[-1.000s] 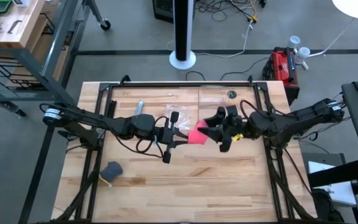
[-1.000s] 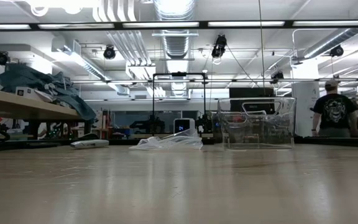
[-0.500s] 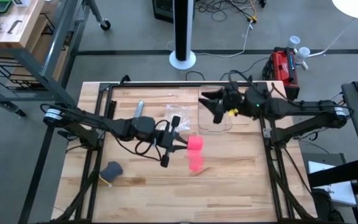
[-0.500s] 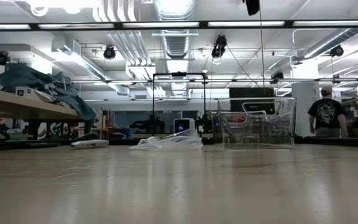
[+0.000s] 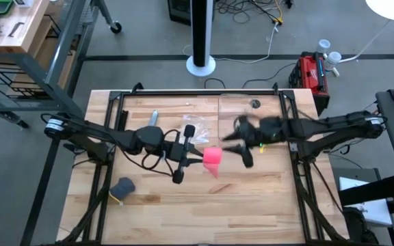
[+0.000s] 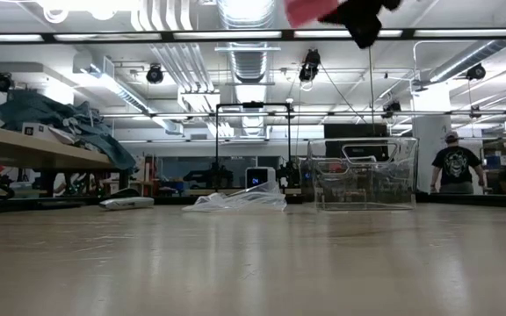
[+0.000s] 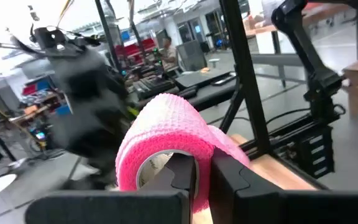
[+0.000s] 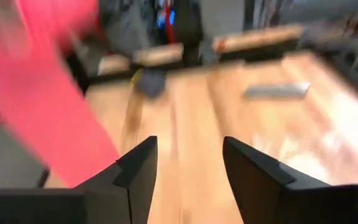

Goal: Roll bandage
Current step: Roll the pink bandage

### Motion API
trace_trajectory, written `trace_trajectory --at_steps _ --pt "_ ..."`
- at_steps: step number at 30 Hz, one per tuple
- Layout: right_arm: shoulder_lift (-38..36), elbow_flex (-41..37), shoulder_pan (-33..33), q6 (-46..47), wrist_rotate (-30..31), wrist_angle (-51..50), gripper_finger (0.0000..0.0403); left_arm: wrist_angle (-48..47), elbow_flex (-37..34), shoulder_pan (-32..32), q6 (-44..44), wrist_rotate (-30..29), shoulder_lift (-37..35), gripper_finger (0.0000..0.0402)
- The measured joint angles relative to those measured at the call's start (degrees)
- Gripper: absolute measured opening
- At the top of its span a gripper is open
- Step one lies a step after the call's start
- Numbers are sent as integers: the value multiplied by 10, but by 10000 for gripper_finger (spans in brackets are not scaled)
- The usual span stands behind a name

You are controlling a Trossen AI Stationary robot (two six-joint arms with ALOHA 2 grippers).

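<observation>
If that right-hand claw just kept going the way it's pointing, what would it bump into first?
Most likely the pink bandage that the left gripper holds up above the table. The right gripper, fingers apart, points toward it from close by. Height is hard to judge, so it might pass beside the strip instead.

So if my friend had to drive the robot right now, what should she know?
Left gripper: shut on the pink bandage roll, held up above the middle of the table.
Right gripper: fingers apart, holding nothing, close beside the roll on its right; in its own camera a loose pink strip hangs near it.
Done: part of the bandage is wound into a roll.
Left: wind in the loose tail hanging below the roll.
</observation>
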Motion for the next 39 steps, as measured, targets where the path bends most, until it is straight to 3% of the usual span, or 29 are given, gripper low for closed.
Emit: trace_trajectory --at_steps 9,13,31,35,39 --pt "26 -124 66 -6 -2 287 162 -4 0 -42 83 -145 -7 8" --pt "53 -123 70 6 4 301 172 -4 0 -53 104 -182 -7 8" --pt "145 -66 82 -2 -2 324 258 -7 0 -55 116 -207 -7 8" --pt "190 -38 82 -1 0 344 233 1 0 -54 115 -207 -7 8" --pt "231 -5 90 -21 -3 361 148 -2 0 -55 115 -215 -7 8"
